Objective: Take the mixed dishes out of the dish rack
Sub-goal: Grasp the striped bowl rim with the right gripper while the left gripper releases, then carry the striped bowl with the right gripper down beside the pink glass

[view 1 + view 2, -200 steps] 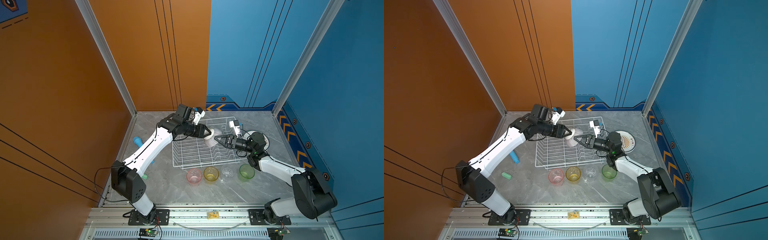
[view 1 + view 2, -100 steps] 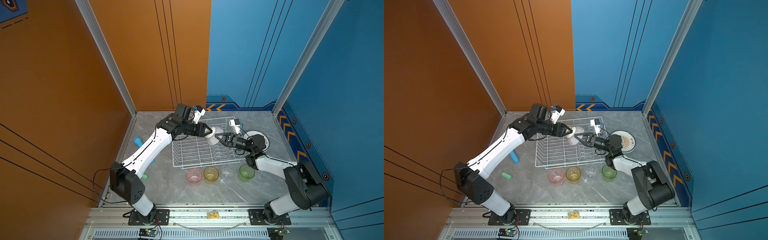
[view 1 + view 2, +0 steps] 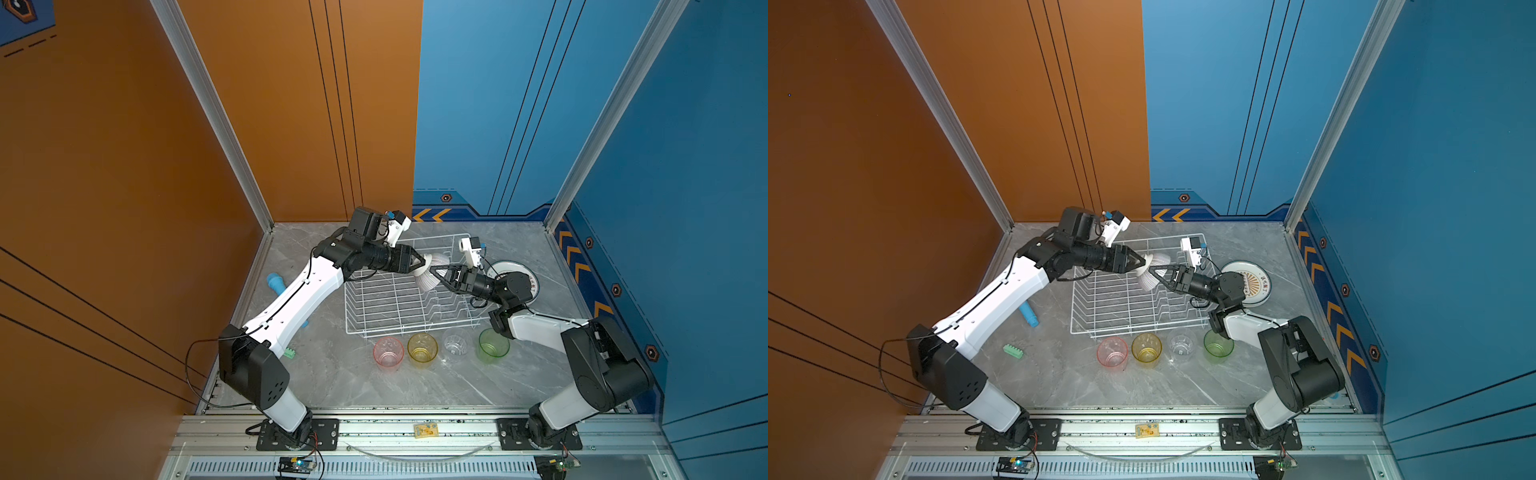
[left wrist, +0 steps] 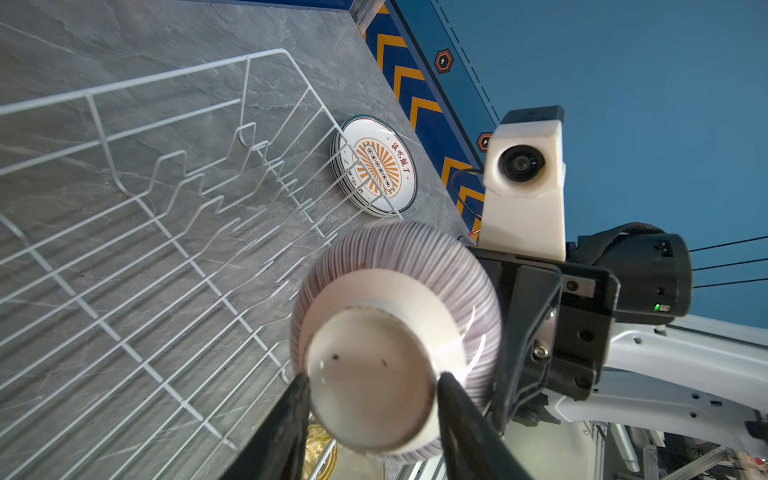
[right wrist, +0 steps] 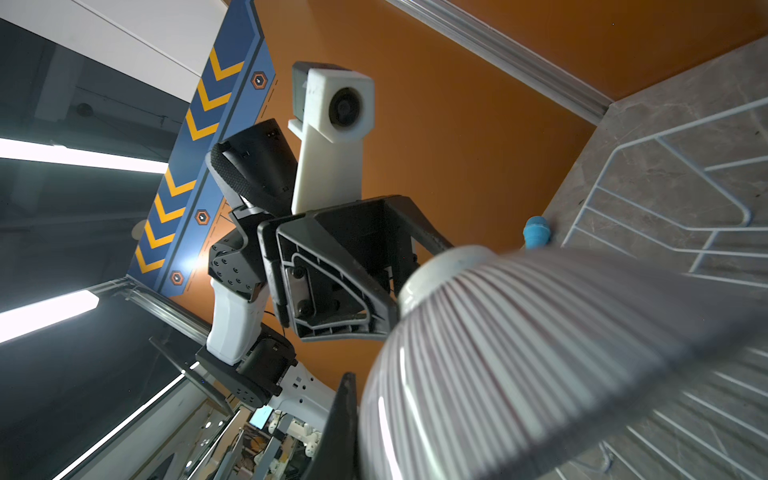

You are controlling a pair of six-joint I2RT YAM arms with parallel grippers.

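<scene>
Bowl (image 3: 429, 283) between both arms' jaws (above rack (image 3: 386, 303))

left pincer (image 3: 423, 263) and right pincer (image 3: 434, 272) clamped, facing.

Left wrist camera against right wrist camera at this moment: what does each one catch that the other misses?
Only the left wrist view shows the stacked plates outside the rack and the right gripper's fingers at the rim of the bowl. Only the right wrist view shows the blue cylinder and the left gripper from the front, clamped on the bowl's foot. Both show the striped bowl and the wire rack.
</scene>
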